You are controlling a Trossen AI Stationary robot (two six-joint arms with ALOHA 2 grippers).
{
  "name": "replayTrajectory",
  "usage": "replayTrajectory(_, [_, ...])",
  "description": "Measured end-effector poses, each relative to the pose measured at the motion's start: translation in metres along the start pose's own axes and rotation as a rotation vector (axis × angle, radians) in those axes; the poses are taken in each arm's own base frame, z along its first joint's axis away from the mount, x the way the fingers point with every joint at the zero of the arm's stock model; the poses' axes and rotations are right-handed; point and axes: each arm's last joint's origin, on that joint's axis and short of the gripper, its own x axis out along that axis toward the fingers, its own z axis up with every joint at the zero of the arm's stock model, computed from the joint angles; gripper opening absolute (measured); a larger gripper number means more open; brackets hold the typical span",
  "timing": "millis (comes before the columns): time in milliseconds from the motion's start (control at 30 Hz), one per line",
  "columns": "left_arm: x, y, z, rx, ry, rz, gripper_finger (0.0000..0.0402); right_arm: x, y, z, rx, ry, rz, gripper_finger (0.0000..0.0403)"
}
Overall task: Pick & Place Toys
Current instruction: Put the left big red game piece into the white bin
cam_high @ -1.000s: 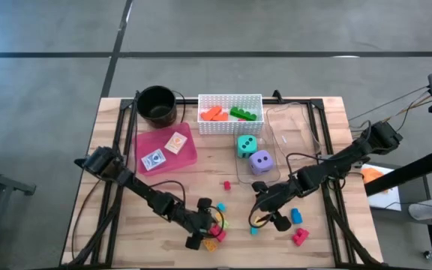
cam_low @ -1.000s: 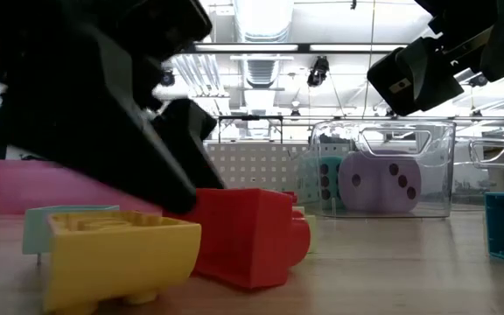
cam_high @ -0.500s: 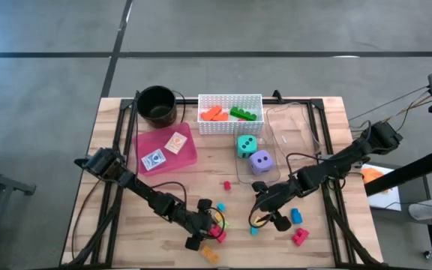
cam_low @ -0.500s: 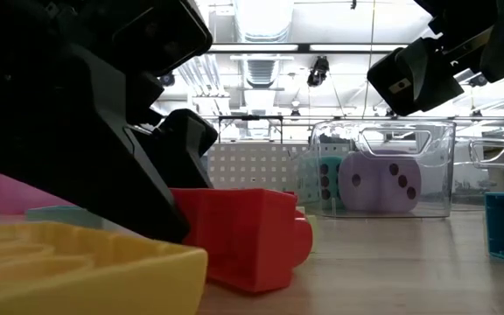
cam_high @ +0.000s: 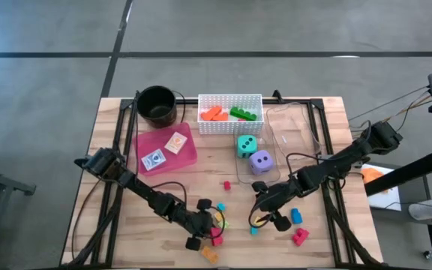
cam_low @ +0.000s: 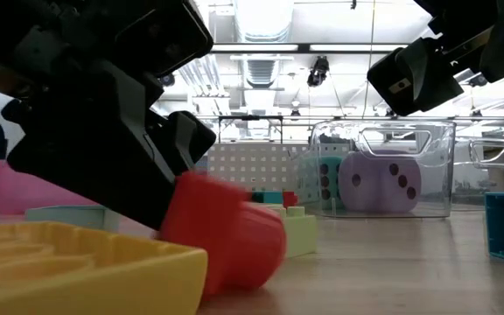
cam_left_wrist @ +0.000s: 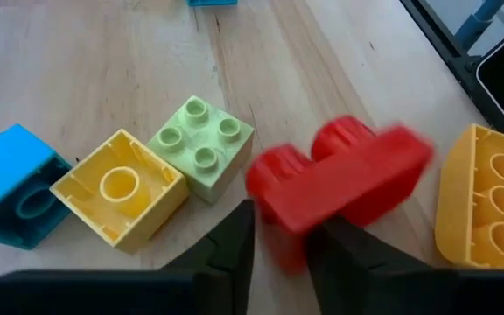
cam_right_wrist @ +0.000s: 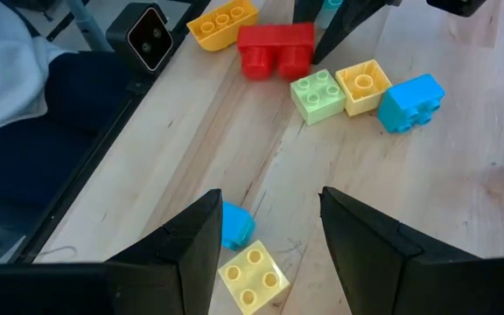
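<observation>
Bare desk (cam_high: 126, 217) lay open at the near left; blocks (cam_high: 214, 238) crowded the near middle; the basket (cam_high: 230, 125) and dice (cam_high: 259, 161) blocked the far side.

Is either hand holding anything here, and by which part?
The left hand pinches the red plastic block at one edge. The right hand is open, holding nothing.

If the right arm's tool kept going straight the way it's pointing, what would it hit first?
Probably the small yellow block lying between the right tool's open fingers, with a blue piece beside it. The green block and red block lie farther on; depth is uncertain.
</observation>
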Motion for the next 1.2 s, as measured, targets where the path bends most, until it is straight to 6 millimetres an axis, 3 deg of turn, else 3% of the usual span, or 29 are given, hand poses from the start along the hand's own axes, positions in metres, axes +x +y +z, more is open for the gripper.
replayTrajectory(500, [-0.009, 0.004, 0.011, -0.016, -0.069, 0.134, 0.0006, 0.0, 0.0, 0.0, 0.0, 0.0, -0.002, 0.0195])
replayTrajectory(833, [-0.011, 0.006, 0.013, -0.025, -0.078, 0.164, 0.0006, 0.0, 0.0, 0.0, 0.0, 0.001, -0.001, 0.0195])
replayTrajectory(1067, [-0.036, 0.013, 0.037, -0.047, -0.147, 0.317, 0.0002, 0.0, 0.0, 0.0, 0.0, 0.0, -0.001, 0.0195])
replayTrajectory(1200, [-0.058, 0.033, 0.053, -0.086, -0.188, 0.442, 0.0001, 0.0, 0.0, 0.0, 0.0, 0.0, -0.001, 0.0195])
